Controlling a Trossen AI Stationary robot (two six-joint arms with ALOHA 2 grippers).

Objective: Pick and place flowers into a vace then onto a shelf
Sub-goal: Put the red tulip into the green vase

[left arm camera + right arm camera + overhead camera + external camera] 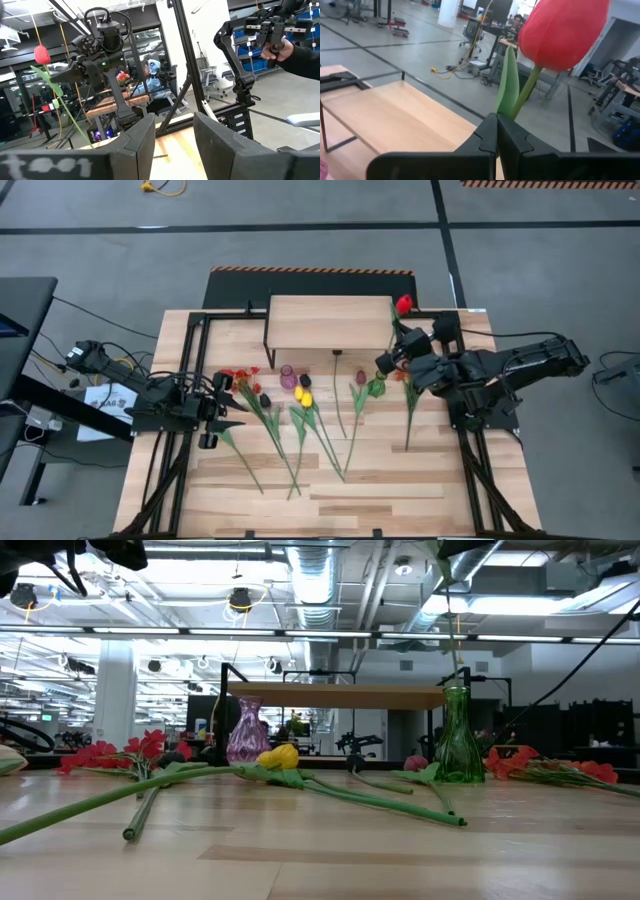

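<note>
My right gripper point(393, 352) is up above the table near the shelf's right end, shut on a red tulip point(404, 305). The tulip's head point(562, 30) and a green leaf point(507, 82) rise past the fingers. Its long stem point(456, 635) slants down into the mouth of the green glass vase point(458, 745), which stands on the table in front of the shelf point(330, 320). My left gripper point(225, 412) is open at the table's left side with nothing between its fingers point(142, 142). My right gripper pinches the tulip's stem point(519, 106) a little below the head, between the free ends of its two fingers. The fingers lie across the stem. The head stands above the fingers, and the stem hangs slanting below them, its lower part in the green vase's neck point(458, 690).
A purple vase point(288, 376) stands left of the green one. Several loose flowers lie across the middle of the table: a yellow tulip point(303, 396), red sprays point(240, 378) and long green stems point(345, 435). Black frame rails point(185, 370) run along both sides. A person's hand point(280, 47) shows beyond the table.
</note>
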